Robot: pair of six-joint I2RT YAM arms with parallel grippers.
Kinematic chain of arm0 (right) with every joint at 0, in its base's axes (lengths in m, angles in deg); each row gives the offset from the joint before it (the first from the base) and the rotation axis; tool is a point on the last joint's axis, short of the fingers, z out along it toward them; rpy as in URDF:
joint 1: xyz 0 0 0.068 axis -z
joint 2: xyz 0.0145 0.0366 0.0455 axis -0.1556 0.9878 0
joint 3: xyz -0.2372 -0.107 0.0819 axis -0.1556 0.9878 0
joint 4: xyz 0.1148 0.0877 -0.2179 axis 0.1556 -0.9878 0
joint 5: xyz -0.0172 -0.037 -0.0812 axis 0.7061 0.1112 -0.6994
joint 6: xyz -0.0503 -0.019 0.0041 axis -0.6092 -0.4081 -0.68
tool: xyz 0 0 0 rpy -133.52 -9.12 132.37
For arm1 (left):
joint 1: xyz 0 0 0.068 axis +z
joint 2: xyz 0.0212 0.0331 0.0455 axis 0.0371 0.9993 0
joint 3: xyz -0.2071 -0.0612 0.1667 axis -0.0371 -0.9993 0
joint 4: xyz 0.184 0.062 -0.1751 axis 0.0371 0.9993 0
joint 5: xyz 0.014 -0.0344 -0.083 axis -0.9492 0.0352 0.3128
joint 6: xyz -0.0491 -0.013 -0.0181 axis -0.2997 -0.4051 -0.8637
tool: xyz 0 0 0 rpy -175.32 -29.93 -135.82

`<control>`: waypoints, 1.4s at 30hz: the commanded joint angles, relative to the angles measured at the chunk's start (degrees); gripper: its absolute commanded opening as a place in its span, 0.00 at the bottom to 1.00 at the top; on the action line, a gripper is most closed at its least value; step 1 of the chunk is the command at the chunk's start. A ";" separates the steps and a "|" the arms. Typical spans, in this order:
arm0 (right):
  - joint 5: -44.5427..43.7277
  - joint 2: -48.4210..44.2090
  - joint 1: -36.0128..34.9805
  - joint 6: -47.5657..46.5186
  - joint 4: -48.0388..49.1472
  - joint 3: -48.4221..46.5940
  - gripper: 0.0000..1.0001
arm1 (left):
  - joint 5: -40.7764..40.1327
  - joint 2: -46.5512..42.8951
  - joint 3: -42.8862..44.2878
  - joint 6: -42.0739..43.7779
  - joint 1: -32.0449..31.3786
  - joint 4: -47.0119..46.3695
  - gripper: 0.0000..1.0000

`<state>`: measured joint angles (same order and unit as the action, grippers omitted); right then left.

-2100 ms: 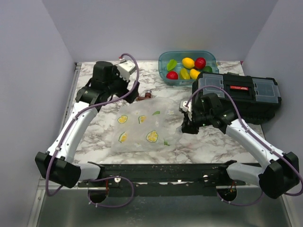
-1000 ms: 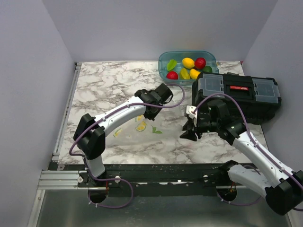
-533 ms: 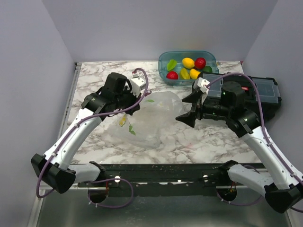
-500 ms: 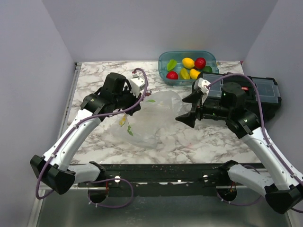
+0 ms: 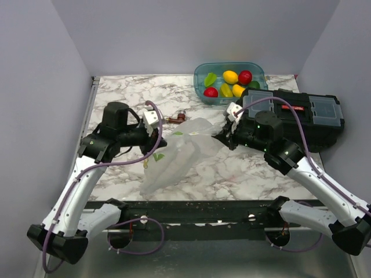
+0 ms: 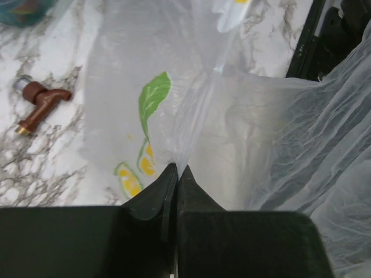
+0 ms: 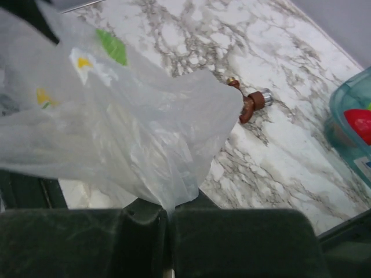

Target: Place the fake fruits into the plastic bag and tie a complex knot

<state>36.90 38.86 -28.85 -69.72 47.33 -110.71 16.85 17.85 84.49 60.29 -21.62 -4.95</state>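
The plastic bag [image 5: 182,152], clear film with lemon-slice and leaf prints, is lifted off the marble table between both arms and sags toward the near edge. My left gripper [image 5: 157,141] is shut on the bag's left edge; its fingertips [image 6: 168,174] pinch the film [image 6: 191,116]. At the bag's right edge my right gripper [image 5: 223,134] is shut on the film [image 7: 145,133]. The fake fruits [image 5: 231,77], yellow, red and green, lie in the teal tub [image 5: 200,78] at the back. No knot shows.
A black toolbox [image 5: 301,116] with a clear-lidded top stands at the right, behind my right arm. A small brown piece with a metal cap [image 5: 177,118] [image 7: 250,104] [image 6: 40,101] lies on the marble beyond the bag.
My right gripper, open beside the bag before, has closed on its right edge. The left arm has moved toward the near side and closed on the film, and the bag now stretches between both.
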 commanded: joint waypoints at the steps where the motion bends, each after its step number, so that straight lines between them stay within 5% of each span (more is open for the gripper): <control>1: 2.46 -3.33 -0.25 -4.31 -7.24 -1.15 0.01 | 7.38 0.48 0.45 4.94 14.13 1.48 0.00; 6: 1.18 -0.99 0.05 -6.39 -9.71 -3.67 0.01 | 13.32 2.43 3.38 -3.67 26.12 -2.13 0.00; 14: 20.70 8.35 6.61 -3.20 -16.11 -15.49 0.03 | 21.55 5.26 3.52 -6.34 32.66 -2.98 0.00; 18: 16.40 11.39 6.57 4.40 -6.04 -17.82 0.78 | 15.52 3.81 0.02 -22.73 28.61 -11.52 0.00; 21: 14.07 11.69 6.51 4.02 -1.70 -20.45 1.00 | 10.50 3.51 -1.27 -31.63 27.76 -14.64 0.00; 27: 22.89 13.82 5.49 3.13 2.70 -26.08 1.00 | 6.88 4.35 -1.58 -33.05 25.16 -16.29 0.00; 36: 27.94 21.44 -8.50 1.28 1.82 -27.75 0.99 | 6.01 6.10 -0.58 -35.17 23.92 -16.64 0.00; 42: 24.84 21.62 -21.10 -13.30 -6.04 -21.58 0.62 | 5.90 9.38 0.83 -41.95 25.43 -18.27 0.00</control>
<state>62.53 61.64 -42.29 -71.69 47.88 -136.39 23.56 24.95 83.50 25.01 2.51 -20.66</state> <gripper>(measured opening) 0.711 0.015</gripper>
